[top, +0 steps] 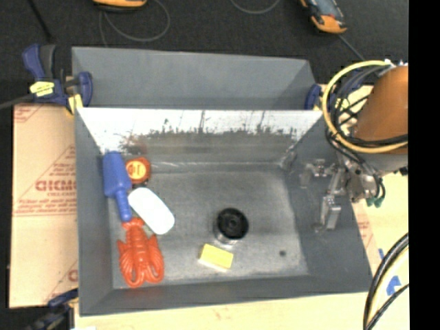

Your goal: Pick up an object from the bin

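My gripper (328,215) hangs over the bin's right wall, well above the floor, with nothing between its fingers. Nearest to it on the bin floor sits a small black round cap-like object (232,223), to its left. A yellow rectangular block (216,256) lies just in front of that black object.
Along the bin's left side lie a blue-handled tool (115,181), an orange round disc (138,170), a white oval object (151,210) and a red lobster toy (139,254). The arm with its orange cover and yellow cables stands at the right.
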{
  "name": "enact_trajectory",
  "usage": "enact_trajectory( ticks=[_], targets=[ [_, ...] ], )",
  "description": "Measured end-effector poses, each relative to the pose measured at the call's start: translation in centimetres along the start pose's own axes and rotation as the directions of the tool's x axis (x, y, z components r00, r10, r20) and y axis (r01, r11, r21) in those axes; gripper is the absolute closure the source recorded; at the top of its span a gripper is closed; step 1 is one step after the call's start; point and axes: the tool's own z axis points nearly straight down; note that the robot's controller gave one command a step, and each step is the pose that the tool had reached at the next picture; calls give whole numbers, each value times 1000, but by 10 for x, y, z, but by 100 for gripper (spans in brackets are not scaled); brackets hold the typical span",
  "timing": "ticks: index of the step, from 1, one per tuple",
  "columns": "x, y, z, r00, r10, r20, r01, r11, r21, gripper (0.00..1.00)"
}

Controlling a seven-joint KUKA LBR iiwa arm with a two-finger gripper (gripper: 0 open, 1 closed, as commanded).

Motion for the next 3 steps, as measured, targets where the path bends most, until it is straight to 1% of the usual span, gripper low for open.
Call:
enact_trajectory(
  ticks=[1, 2, 3],
  targets=[
    [-2, 1, -5, 1000, -4, 8, 4, 1000, 1, 0],
    [-4, 26, 43, 995, -103, 11, 103, 995, 3, 0],
    [34, 75, 53, 967, -253, 3, 253, 967, -2, 0]
  ],
)
